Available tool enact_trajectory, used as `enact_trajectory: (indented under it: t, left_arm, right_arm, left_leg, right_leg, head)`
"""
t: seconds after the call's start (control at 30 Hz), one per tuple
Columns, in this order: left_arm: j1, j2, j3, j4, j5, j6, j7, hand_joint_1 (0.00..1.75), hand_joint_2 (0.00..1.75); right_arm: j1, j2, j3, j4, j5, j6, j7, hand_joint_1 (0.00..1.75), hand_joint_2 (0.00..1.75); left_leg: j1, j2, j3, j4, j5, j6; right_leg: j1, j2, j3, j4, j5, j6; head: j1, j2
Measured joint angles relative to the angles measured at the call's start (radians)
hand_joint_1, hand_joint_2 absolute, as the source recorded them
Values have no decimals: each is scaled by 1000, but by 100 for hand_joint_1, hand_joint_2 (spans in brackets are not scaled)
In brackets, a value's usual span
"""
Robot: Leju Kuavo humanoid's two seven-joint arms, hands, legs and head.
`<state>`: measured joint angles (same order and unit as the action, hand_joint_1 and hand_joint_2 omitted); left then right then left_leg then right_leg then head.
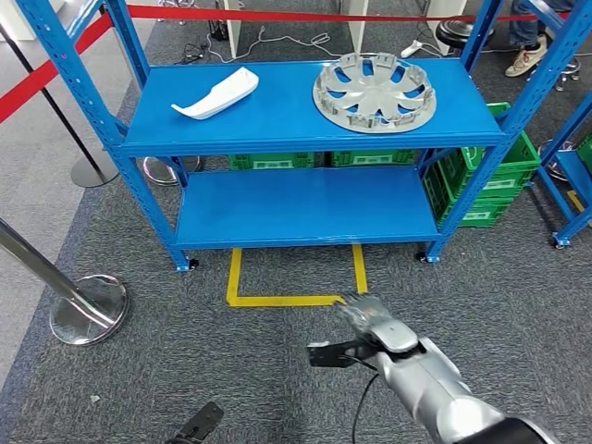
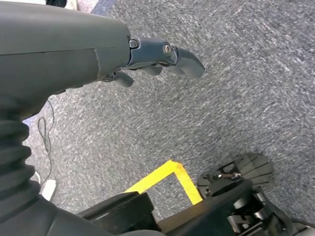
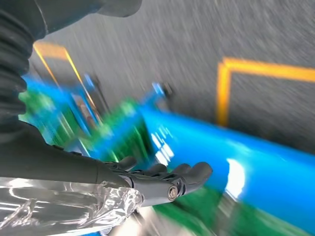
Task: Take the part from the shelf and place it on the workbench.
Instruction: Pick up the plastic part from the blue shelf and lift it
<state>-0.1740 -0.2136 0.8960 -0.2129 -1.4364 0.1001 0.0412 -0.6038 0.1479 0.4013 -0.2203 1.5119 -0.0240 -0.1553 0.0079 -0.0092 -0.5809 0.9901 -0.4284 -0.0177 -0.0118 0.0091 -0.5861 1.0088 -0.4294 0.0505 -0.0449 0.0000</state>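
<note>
Wheel cover (image 1: 374, 91) flat on blue shelf (image 1: 279, 120) top right, near front edge. White part (image 1: 217, 94) top left. Right hand (image 1: 363, 333) low over carpet (image 1: 209, 370), fingers extended, holding nothing. Left hand (image 2: 163, 56) fingers straight, unloaded.

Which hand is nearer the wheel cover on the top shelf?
Right. The right hand is raised over the carpet in front of the shelf, below the wheel cover. The left hand hangs lower, off to the left.

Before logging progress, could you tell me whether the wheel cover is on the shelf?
On: the wheel cover lies flat on the shelf's top tier.
</note>
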Motion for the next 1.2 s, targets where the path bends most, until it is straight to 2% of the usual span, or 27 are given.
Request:
enact_trajectory:
  t: [0.13, 0.3, 0.43, 0.57, 0.73, 0.97, 1.2]
  left_arm:
    - [-8, 0, 0, 0, 1, -9, 13, 0, 0]
    - [-13, 0, 7, 0, 5, -23, 49, 0, 0]
    - [-15, -1, 11, 0, 5, -21, 59, 0, 175]
    - [-16, -1, 12, 0, 3, -15, 64, 0, 175]
    - [-17, -1, 12, 0, 1, -15, 65, 0, 175]
    - [-17, 0, 12, 0, 0, -18, 65, 0, 175]
    - [-17, 0, 12, 0, 0, -19, 64, 0, 175]
  right_arm:
    - [-64, 53, 91, -12, 45, -4, -84, 0, 175]
    - [-165, 134, 229, -49, 25, -39, -174, 0, 175]
    - [-250, 178, 349, -104, -80, -42, -180, 0, 175]
    - [-312, 190, 424, -118, -168, -57, -140, 0, 175]
    - [-389, 193, 469, -116, -216, -92, -98, 0, 175]
    - [-485, 167, 474, -106, -266, -147, -54, 0, 175]
    - [-506, 156, 474, -102, -266, -152, -51, 0, 175]
  left_leg:
    - [0, 0, -1, 0, 1, -1]
    - [1, 2, -3, 0, 3, -3]
    - [1, 1, -3, 0, 3, -3]
    - [1, 1, -3, 0, 3, -3]
    - [0, 1, -3, 0, 4, -2]
    - [1, 1, -3, 0, 4, -2]
    - [1, 1, -3, 0, 4, -2]
  right_leg:
    - [0, -1, -1, 0, 0, 0]
    - [0, 2, -5, 2, 2, -2]
    - [1, -1, -5, 2, 2, -2]
    - [0, 1, -5, 2, 2, -2]
    - [0, 0, -5, 2, 3, -2]
    - [0, 1, -5, 2, 3, -2]
    - [0, 1, -6, 2, 3, -2]
  head:
    - [0, 0]
    - [0, 0]
    - [0, 0]
    - [0, 0]
    - [0, 0]
    - [0, 0]
    - [0, 0]
